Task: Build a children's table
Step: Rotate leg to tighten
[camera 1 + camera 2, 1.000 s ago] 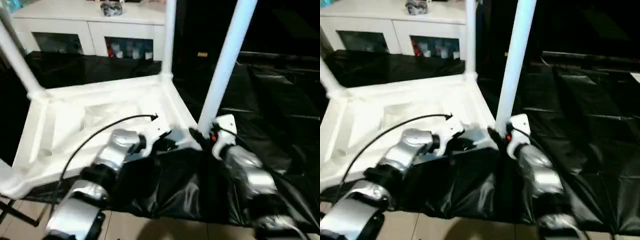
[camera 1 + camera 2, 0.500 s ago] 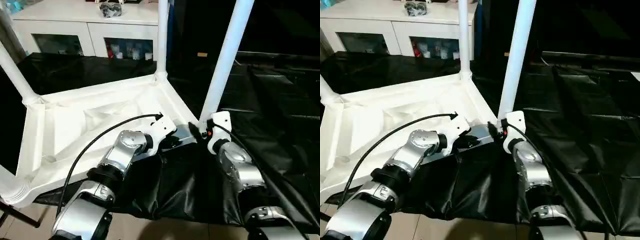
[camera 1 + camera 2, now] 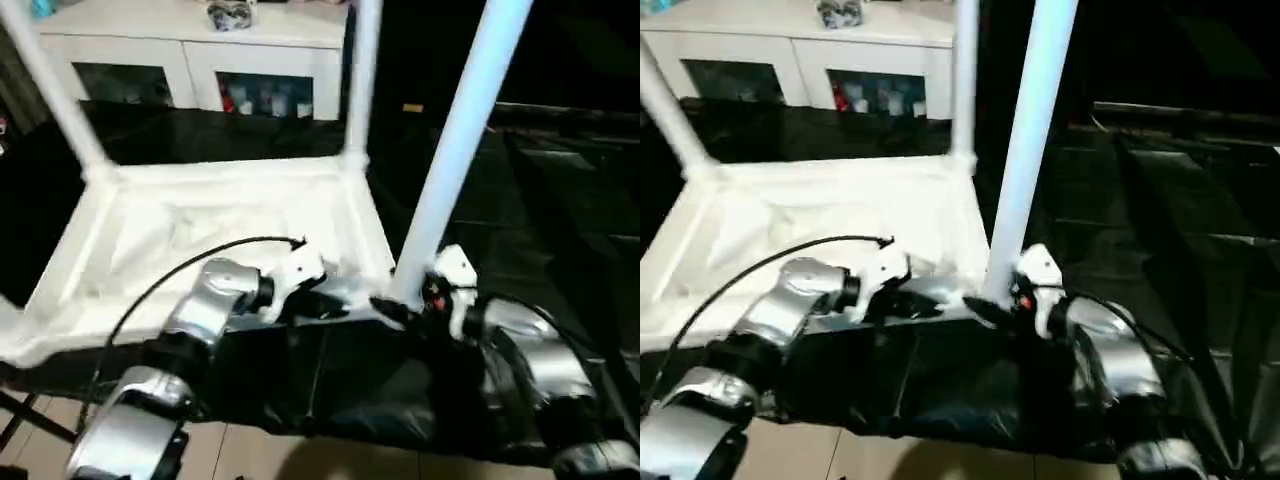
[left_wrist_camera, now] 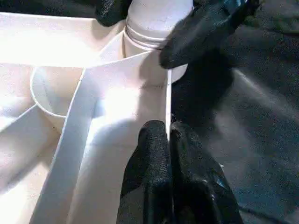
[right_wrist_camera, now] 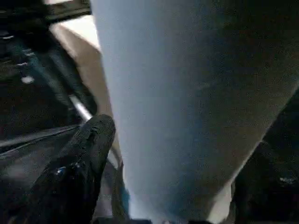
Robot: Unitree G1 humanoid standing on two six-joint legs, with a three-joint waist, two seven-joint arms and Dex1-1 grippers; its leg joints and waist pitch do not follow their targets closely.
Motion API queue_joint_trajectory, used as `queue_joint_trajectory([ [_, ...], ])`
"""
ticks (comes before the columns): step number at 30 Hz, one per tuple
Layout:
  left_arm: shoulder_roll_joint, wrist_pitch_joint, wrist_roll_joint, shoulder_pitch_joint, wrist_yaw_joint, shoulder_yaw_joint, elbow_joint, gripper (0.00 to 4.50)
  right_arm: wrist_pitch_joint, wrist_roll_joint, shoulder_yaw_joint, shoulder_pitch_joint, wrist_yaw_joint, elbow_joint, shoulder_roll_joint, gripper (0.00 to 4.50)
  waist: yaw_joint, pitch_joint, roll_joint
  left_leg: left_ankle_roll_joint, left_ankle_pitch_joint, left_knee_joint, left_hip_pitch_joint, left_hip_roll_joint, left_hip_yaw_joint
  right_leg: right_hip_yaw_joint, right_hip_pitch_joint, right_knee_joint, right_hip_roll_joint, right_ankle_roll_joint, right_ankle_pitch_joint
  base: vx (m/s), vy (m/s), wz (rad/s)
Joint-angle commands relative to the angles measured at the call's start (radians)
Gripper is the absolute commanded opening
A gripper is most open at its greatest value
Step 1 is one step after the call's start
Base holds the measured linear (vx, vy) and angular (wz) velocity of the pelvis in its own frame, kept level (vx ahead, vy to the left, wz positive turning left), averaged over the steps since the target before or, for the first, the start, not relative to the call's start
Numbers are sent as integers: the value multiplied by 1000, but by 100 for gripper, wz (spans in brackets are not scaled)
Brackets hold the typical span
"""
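The children's table (image 3: 230,215) lies upside down on a black-sheeted folding table (image 3: 560,190), occupying the left and centre of the head views. It is smooth white moulded plastic: a rectangular top with a raised rim, shallow ribs across its underside and rounded sockets at the corners. Round tapered tube legs stand up out of the sockets. The near right leg (image 3: 455,150) rises from lower centre to the top edge of the frame; the far right leg (image 3: 360,75) and the far left leg (image 3: 55,90) stand behind it.

The left gripper (image 4: 168,135) is closed, its two black rubbery fingers (image 4: 152,163) pressed together at the thin upright rim wall just beside the near right corner socket (image 4: 63,93). Whether the wall is actually pinched between them cannot be told. In the head views the silver left forearm (image 3: 205,310) reaches in from lower left, with a black cable arching over it.

The right gripper (image 5: 154,186) stands wide apart around the base of the near right leg, one matte black finger (image 5: 79,158) beside the tube. Contact cannot be confirmed.

The black sheet is glossy and creased. A white cabinet (image 3: 200,60) with glass doors fills the upper left.
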Motion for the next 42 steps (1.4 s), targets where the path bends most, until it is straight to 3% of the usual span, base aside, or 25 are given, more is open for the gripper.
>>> queue_joint_trajectory([
  [1, -39, -20, -56, -14, -10, -11, -31, 0, 35, 38, 106, 15, 124, -73, 27, 359, 3, -43, -15, 107, -156, -59, -2, 40, -7, 55, 47, -74, -75, -199, -209, 0, 0, 0],
  [4, -25, -22, -63, -14, -54, -17, -33, 0, 74, 46, 133, 40, 188, -122, -5, 339, 14, -44, -16, 104, -142, -58, -1, 40, -6, 56, 47, -74, -77, -192, -203, 0, 0, 0],
  [15, -19, -23, -69, -13, -88, -15, -35, 0, 114, 54, 138, 57, 218, -170, -24, 264, 16, -44, -17, 90, -136, -59, -1, 39, -7, 55, 46, -75, -77, -187, -214, 0, 0, 0],
  [42, -18, -24, -70, -14, -95, -14, -34, 0, 136, 55, 137, 63, 218, -191, -28, 261, 18, -45, -17, 89, -131, -58, -2, 39, -7, 54, 47, -74, -78, -186, -206, 0, 0, 0],
])
